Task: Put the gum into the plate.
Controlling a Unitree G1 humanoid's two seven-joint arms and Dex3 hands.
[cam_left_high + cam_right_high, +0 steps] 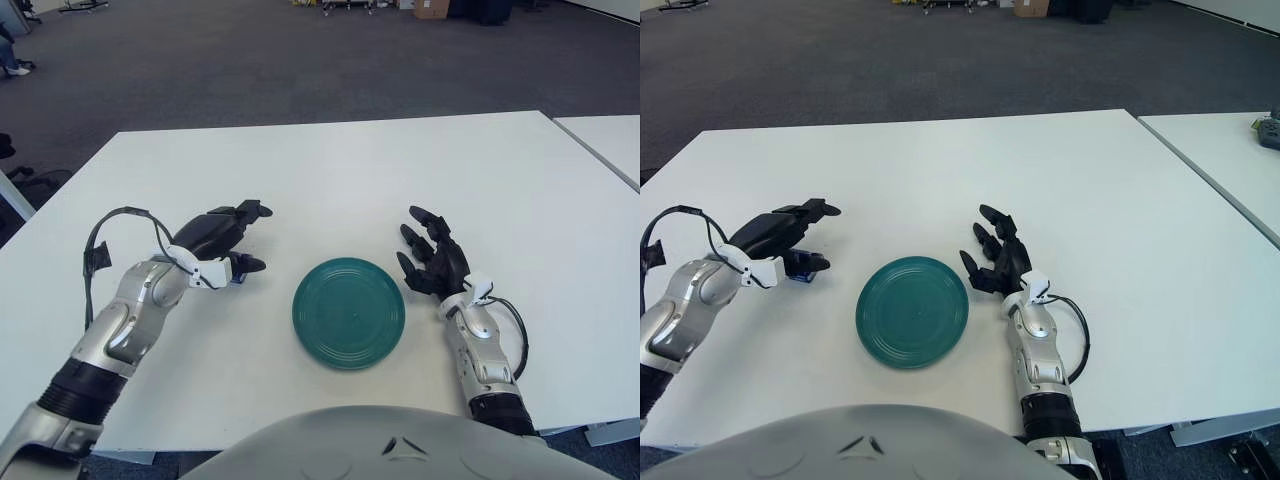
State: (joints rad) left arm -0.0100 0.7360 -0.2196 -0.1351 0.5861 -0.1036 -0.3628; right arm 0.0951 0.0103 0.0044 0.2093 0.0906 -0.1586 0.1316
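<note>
The gum (237,279) is a small blue pack on the white table (330,170); only a bit of it shows under the thumb of my left hand. My left hand (255,238) is just left of the green plate (348,312), with its fingers stretched out and the thumb apart from them, not closed on the pack. The plate lies flat near the table's front edge with nothing in it. My right hand (432,255) shows just right of the plate, fingers spread and holding nothing.
A second white table (610,140) stands to the right across a narrow gap. Grey carpet lies beyond the far edge. The robot's own body (400,445) covers the table's front edge at the bottom.
</note>
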